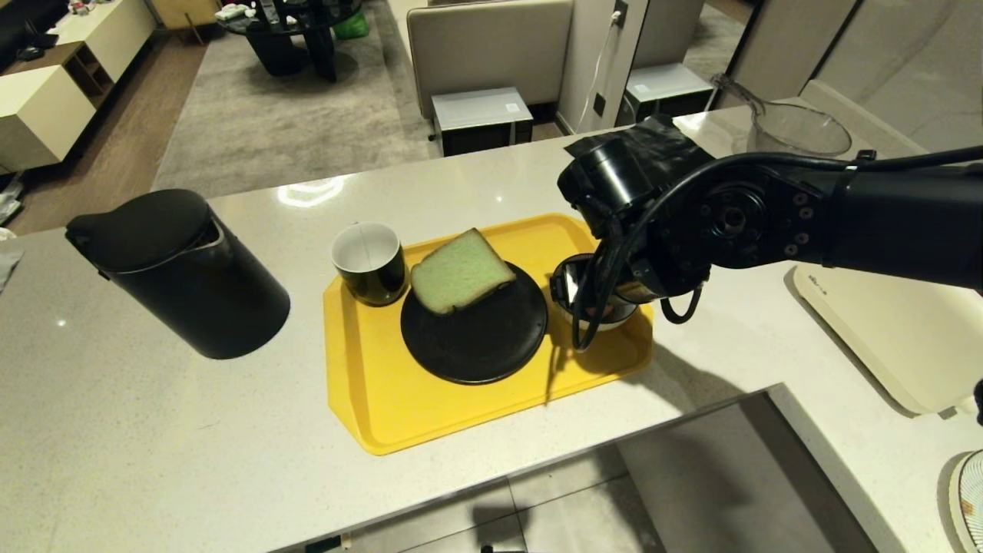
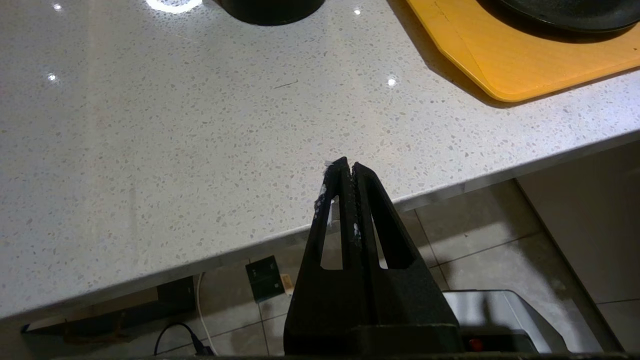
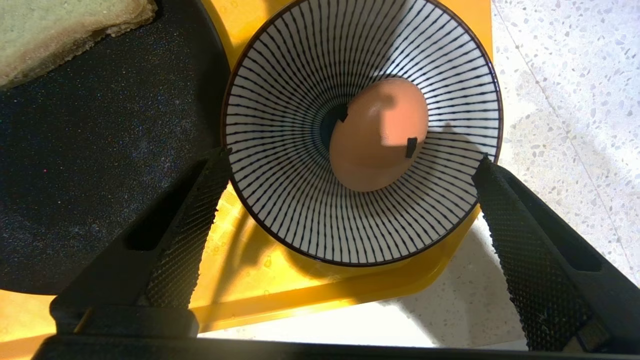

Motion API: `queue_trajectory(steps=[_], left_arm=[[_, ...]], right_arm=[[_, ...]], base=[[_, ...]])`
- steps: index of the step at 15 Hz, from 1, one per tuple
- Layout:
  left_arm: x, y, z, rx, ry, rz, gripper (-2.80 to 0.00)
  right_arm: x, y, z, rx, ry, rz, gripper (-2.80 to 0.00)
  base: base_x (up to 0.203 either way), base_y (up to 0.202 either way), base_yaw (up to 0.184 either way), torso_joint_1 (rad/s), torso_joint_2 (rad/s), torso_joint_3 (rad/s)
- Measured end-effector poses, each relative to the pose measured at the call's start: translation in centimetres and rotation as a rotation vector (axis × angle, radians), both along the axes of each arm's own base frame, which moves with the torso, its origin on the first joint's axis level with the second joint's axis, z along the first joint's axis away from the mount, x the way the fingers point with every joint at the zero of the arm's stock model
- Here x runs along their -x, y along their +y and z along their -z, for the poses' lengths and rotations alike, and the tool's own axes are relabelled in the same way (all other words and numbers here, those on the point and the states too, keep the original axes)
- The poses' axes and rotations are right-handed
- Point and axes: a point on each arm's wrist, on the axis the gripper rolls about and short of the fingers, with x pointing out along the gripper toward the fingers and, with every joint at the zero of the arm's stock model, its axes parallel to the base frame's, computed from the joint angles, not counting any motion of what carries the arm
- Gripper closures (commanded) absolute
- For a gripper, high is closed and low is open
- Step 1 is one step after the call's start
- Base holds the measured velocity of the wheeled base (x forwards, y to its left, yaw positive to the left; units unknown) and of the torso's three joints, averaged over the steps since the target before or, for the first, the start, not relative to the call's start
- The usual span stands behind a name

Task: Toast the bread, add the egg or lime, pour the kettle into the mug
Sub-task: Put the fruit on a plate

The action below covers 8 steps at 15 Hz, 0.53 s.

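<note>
The pale green bread (image 1: 459, 270) lies on a black plate (image 1: 476, 338) on the yellow tray (image 1: 369, 399). The black mug (image 1: 370, 261) stands on the tray's left side, and the big black kettle (image 1: 177, 269) is left of it on the counter. A brown egg (image 3: 378, 132) rests in the striped bowl (image 3: 280, 150) at the tray's right end. My right gripper (image 3: 351, 156) hangs open just above that bowl, a finger at either side of the rim, holding nothing. My left gripper (image 2: 348, 167) is shut and empty at the counter's front edge. The lime is out of view.
The right arm (image 1: 729, 215) covers most of the bowl in the head view. A glass bowl (image 1: 799, 127) stands at the back right, and a cream board (image 1: 883, 338) lies at the right. A dark object (image 1: 653, 142) sits behind the arm. The counter edge (image 2: 450, 187) runs near the left gripper.
</note>
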Motion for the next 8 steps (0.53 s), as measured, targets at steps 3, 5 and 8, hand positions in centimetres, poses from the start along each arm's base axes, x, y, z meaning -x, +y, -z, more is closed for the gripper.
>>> queue_trajectory(steps=[3,5,8], left_arm=[[0.0,0.0,0.0,0.0,0.0,0.0,0.0],[0.0,0.0,0.0,0.0,0.0,0.0,0.0],[0.0,0.0,0.0,0.0,0.0,0.0,0.0]], right_arm=[[-0.16,-0.06,0.16,0.003,0.003,0.003,-2.8],[-0.26,-0.37,0.01,0.0,0.0,0.01,-2.8],[-0.07,-0.7,-0.55,-0.002,-0.009,0.006,-2.8]], base=[[0.0,0.0,0.0,0.0,0.0,0.0],[0.0,0.0,0.0,0.0,0.0,0.0],[0.0,0.0,0.0,0.0,0.0,0.0]])
